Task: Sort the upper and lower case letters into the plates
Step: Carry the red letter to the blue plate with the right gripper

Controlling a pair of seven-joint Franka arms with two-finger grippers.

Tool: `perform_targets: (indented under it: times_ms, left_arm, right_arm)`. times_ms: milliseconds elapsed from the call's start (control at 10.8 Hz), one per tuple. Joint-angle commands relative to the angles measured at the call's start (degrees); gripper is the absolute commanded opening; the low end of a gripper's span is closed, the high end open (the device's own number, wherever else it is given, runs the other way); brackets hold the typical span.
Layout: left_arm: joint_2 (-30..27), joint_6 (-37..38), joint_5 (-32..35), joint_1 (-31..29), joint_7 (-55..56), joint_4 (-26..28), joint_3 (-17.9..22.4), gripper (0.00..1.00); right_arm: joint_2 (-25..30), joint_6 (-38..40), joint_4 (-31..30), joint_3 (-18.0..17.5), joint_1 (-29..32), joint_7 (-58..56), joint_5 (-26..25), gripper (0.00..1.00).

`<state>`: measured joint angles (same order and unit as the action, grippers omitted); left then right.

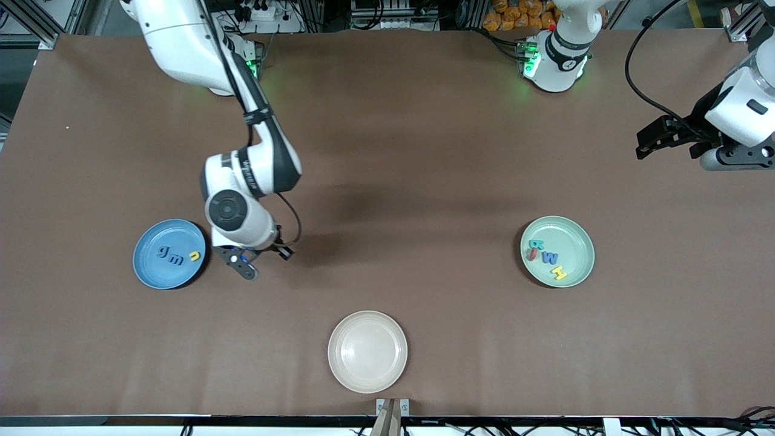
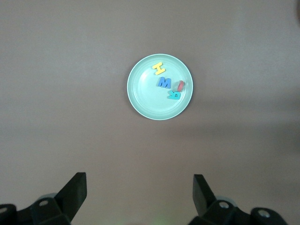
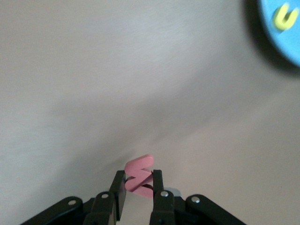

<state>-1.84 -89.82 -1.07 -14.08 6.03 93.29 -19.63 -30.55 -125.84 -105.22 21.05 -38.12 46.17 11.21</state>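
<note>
Closely pinched between the right gripper's (image 3: 139, 183) two fingers is a pink letter (image 3: 138, 174), a zigzag shape standing on edge with its upper end poking above the fingertips. It hangs over bare table (image 1: 387, 151), just beside the blue plate (image 1: 151, 272). The piece looks like light, thin foam, slightly springy and not fragile; a gentle squeeze across its side edges, as here, should hold it, though so small a piece could twist or slip out. Its long axis runs roughly upright, leaning a little toward the blue plate.

That plate already holds two dark blue letters (image 1: 170, 255) and a yellow one (image 1: 194, 256), all lying flat.

Toward the left arm's end of the table, the mint plate (image 1: 575, 233) holds a teal, a red, a blue and a yellow letter. A cream plate (image 1: 367, 352) sits empty, nearest the front camera.

High over the table's end, the left gripper (image 2: 138, 197) waits with jaws spread wide, holding nothing.
</note>
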Motion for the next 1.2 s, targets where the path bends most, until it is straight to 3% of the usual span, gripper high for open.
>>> perform_targets:
  times_ms: [0,185,461,738,1107]
  left_arm:
    - [-0.28,0.43,-1.04,-0.51,-0.14,-0.03,-0.41,1.00]
    - [-0.27,0.52,-1.04,-0.33,-0.22,-0.03,-0.41,1.00]
    - [-0.27,0.52,-0.87,-0.42,-0.49,-0.03,-0.41,1.00]
    - [-0.54,0.08,0.28,-0.59,0.21,-0.03,-0.49,1.00]
    - [-0.80,-0.62,1.16,-0.68,0.21,-0.03,-0.41,1.00]
  right_arm:
    - [9.53,-2.92,-14.46,4.25,-0.73,-14.99,-1.53,0.00]
    - [12.08,-2.83,-18.08,8.46,-0.47,-22.58,-7.31,0.00]
    - [11.57,-2.92,-18.36,14.35,0.06,-33.74,-8.22,0.00]
    - [10.25,-6.15,-16.96,15.16,8.03,-47.71,-8.14,0.00]
    - [5.86,-6.96,-13.09,14.99,9.03,-48.63,-5.60,0.00]
